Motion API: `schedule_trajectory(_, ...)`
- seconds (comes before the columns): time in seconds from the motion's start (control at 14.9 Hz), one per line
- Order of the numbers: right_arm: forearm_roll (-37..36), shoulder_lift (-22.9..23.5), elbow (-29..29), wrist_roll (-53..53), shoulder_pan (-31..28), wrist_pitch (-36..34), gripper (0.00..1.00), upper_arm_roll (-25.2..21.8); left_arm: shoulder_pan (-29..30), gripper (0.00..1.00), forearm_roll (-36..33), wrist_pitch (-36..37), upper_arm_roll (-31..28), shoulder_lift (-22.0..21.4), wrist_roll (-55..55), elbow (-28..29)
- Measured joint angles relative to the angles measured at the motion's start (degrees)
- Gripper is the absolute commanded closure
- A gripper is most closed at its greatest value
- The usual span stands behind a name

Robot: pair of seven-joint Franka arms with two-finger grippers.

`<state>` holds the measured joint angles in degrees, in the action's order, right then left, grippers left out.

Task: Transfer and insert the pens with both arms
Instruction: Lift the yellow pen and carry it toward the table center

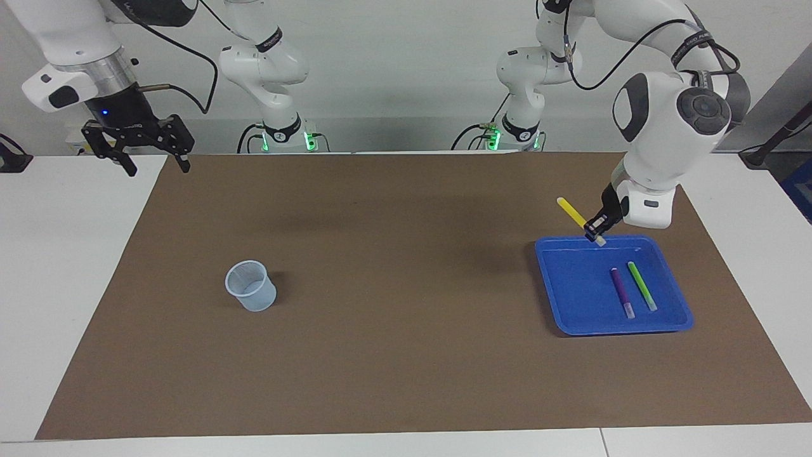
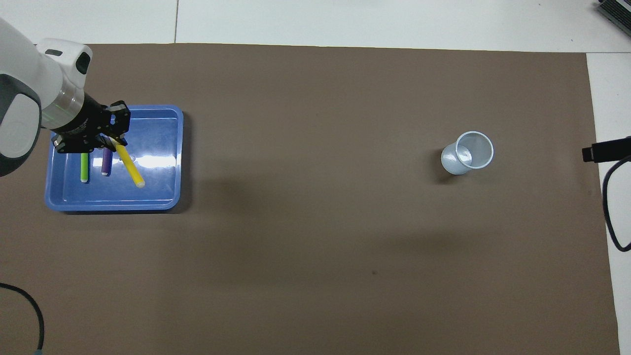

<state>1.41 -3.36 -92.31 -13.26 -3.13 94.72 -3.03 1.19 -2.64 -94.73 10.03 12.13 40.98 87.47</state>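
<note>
The left gripper [image 1: 596,231] is clenched on the yellow pen [image 1: 574,213], pinching it near its pale capped end, and holds it in the air above the inside of the blue tray [image 1: 571,304]. The pen is roughly level, its yellow end pointing toward the robots' side and the middle of the table; in the overhead view the same pen [image 2: 129,167] slants out from the gripper [image 2: 109,142] over the tray's floor. In the tray [image 2: 162,199] the purple pen [image 1: 622,292] and the green pen [image 1: 642,285] lie flat, side by side and close together without touching, the green one nearer the left arm's end of the table. The tray sits on the brown mat [image 1: 406,355] near the mat's edge at that end. Well apart from it, toward the right arm's end, a pale translucent cup [image 1: 250,285] stands upright on the mat. The right gripper [image 1: 155,162] waits with its fingers spread wide and nothing between them, raised near the middle of the mat's edge at the right arm's end, where the white table [image 1: 63,254] begins.
</note>
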Motion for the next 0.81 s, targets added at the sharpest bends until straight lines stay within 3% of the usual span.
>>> schedule_trajectory(0.4, -0.09, -0.01, 0.08, -16.82, 0.39, -2.26, 0.03, 0.43, 0.01, 1.0, 4.87, 3.56, -0.83, -6.86, 15.56, -0.37)
schedule_trajectory(0.81, -0.08, -0.02, 2.03, -27.11, 0.55, -5.32, 0.03, 2.73, -1.05, 1.0, 4.87, 3.74, -0.11, -7.93, 37.94, -0.37)
